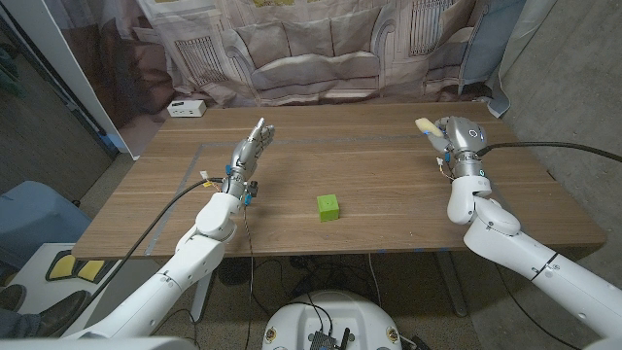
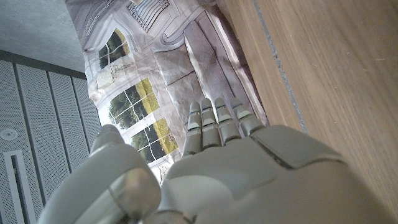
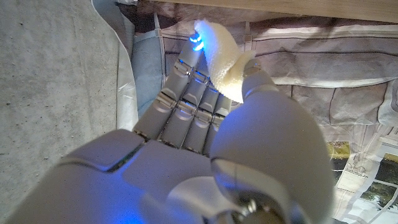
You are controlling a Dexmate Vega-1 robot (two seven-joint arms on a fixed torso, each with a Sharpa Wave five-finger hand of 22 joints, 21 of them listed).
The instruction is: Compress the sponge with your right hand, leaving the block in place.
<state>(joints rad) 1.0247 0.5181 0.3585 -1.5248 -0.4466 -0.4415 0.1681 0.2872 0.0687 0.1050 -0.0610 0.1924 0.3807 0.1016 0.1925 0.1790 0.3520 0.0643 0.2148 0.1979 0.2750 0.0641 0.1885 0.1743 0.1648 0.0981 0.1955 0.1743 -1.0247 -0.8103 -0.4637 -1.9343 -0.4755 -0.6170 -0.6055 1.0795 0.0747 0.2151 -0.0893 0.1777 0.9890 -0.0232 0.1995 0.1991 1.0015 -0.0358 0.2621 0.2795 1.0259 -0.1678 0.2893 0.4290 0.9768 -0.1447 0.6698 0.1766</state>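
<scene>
We see the right hand (image 1: 457,136) raised over the far right part of the wooden table (image 1: 389,175). It holds the pale yellow sponge (image 1: 426,125), and in the right wrist view its fingers (image 3: 186,93) are closed on the sponge (image 3: 224,62) from one side with the thumb pressing from the other, so the soft piece looks bent between them. The sponge is up in the hand and does not touch the table.

The green block (image 1: 328,207) stands on the table near the middle of the front part, well apart from both hands.

The left hand (image 1: 246,154) is over the left part of the table, with its fingers (image 2: 217,124) stretched out straight, side by side, holding nothing. A small white box (image 1: 186,109) lies at the far left corner of the table. Behind the table hangs a printed cloth (image 1: 321,44) with windows and a sofa on it.
</scene>
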